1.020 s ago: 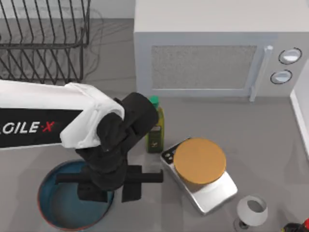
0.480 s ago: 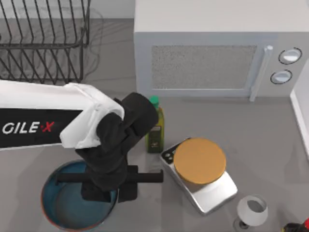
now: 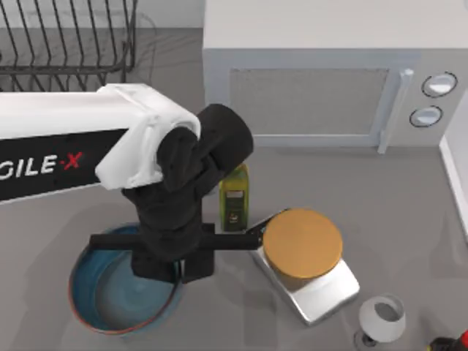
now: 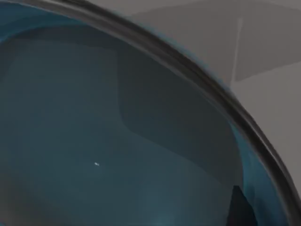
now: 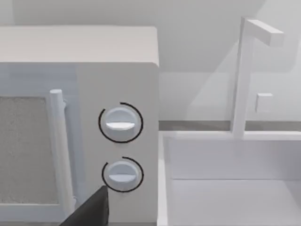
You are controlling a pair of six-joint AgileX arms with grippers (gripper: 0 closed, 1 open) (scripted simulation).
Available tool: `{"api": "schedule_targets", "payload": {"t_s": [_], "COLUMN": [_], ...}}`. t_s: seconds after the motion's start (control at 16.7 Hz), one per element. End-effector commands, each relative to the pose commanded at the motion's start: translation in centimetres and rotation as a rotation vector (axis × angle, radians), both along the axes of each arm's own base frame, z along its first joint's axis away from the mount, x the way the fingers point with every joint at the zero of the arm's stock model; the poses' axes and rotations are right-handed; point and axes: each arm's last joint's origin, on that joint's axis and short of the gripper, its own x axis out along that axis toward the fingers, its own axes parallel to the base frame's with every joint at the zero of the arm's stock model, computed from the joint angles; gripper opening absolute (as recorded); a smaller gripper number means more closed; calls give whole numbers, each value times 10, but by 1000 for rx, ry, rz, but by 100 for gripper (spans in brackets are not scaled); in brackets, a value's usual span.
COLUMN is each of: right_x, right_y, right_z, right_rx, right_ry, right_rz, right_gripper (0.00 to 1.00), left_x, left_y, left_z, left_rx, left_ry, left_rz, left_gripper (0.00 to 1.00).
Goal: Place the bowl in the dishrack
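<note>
The bowl (image 3: 110,300), blue inside with a thin reddish-brown rim, hangs at the front left of the table, slightly tilted. My left gripper (image 3: 179,274) is shut on its right rim, under the black wrist. In the left wrist view the bowl (image 4: 94,141) is very close, with its dark rim curving past and one fingertip (image 4: 241,209) just inside it. The dishrack (image 3: 66,44), black thin wire with slanted tines, stands at the far left corner, well behind the bowl. My right gripper (image 5: 89,214) is a dark edge low in the right wrist view, facing the microwave's knobs.
A big grey microwave (image 3: 314,95) stands at the back centre and right. A green-capped bottle (image 3: 235,197) is right beside the left wrist. A silver scale with an orange top (image 3: 302,243) sits right of the bowl, and a white wine glass (image 3: 382,318) stands at the front right.
The left gripper's fingers closed on the bowl's rim. The arm then rose and moved back towards the rack, and the bowl came up and slightly right with it.
</note>
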Motion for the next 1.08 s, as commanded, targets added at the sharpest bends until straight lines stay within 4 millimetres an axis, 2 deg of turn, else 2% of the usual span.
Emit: {"api": "schedule_targets", "payload": {"t_s": [0.18,0.42,0.6,0.72,1.08], "right_x": [0,0,0,0,0], "right_y": [0,0,0,0,0], "right_z": [0,0,0,0,0], "right_rx": [0,0,0,0,0], "right_ry": [0,0,0,0,0], "right_rz": [0,0,0,0,0], "right_gripper": [100,100,100,100,100], "left_x": [4,-1,-9,-11,-8], "left_y": [-4,1,10,13,16], "left_z": [46,114,151,161,161], "left_rx": [13,25,7,0,-11], "left_ry": [14,27,9,1,-11], "left_rz": [1,0,0,0,4], "left_gripper": [0,0,0,0,0]}}
